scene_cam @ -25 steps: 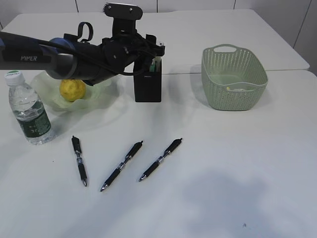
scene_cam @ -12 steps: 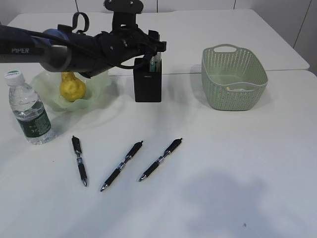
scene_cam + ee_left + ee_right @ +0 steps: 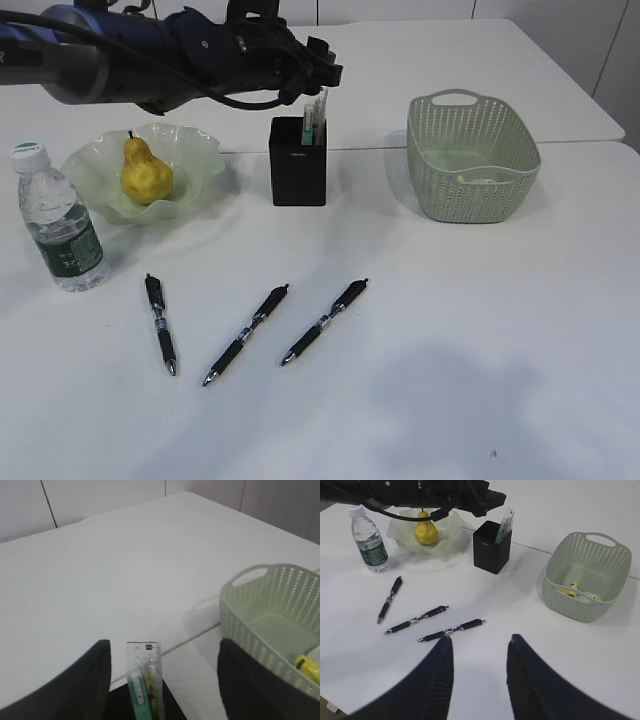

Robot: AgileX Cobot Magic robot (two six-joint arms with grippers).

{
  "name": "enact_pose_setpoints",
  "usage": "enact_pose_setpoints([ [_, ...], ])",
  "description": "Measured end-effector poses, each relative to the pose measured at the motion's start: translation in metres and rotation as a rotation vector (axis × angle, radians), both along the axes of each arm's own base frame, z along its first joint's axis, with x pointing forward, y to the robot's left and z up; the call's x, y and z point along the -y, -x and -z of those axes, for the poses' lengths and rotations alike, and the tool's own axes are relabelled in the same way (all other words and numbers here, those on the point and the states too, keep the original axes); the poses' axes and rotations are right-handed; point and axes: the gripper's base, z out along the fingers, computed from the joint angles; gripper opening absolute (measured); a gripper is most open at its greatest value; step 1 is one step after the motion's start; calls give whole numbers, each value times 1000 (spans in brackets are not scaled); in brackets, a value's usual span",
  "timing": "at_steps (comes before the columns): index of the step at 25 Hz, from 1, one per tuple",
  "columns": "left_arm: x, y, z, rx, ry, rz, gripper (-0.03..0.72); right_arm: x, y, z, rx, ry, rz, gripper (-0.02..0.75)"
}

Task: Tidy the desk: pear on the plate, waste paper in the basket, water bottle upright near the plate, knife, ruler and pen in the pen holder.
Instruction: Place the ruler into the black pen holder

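White counter [image 3: 480,330], carrying all items. Left arm [image 3: 120,55], dark, reaches in from the left edge above the counter; the left gripper [image 3: 325,72] hangs just above the pen holder, its fingers [image 3: 87,680] spread with nothing between them. The right gripper [image 3: 479,672] hovers high over the near counter, fingers apart and empty.

Basket [image 3: 472,155], sage green, right of the left gripper and well apart from it; yellow and pale scraps lie inside.

Plate [image 3: 185,160], pale green and ruffled, below and left of the left gripper, with the pear [image 3: 145,172] upright in it.

Water bottle [image 3: 58,222], upright, white cap on top, farther left still, just beside the plate's near-left rim.

Pen holder [image 3: 298,162], black, directly beneath the left gripper; the ruler [image 3: 145,672], a mint-green pen [image 3: 139,695] and a slim yellowish piece, probably the knife [image 3: 153,687], stand in it.

Three black pens [image 3: 250,333], apart and only two of them roughly parallel, lie on the counter between the two grippers, ahead of the right gripper.
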Motion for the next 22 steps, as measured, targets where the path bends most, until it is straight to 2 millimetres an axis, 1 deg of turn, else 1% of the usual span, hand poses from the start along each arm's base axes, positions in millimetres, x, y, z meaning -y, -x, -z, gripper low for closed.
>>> enact_pose_setpoints([
  [6, -3, 9, -15, -33, -79, 84, 475, 0, 0, 0, 1, 1, 1, 299],
  [9, -5, 14, -20, -77, -111, 125, 475, 0, 0, 0, 3, 1, 1, 299],
  [14, -18, 21, -30, -143, -192, 184, 475, 0, 0, -1, 8, -2, 2, 298],
  [17, -27, 28, -33, -209, -255, 227, 475, 0, -1, -1, 17, -6, 3, 298],
  [22, -35, 41, -31, -361, -323, 304, 470, 0, -1, -3, 32, -16, 4, 299],
])
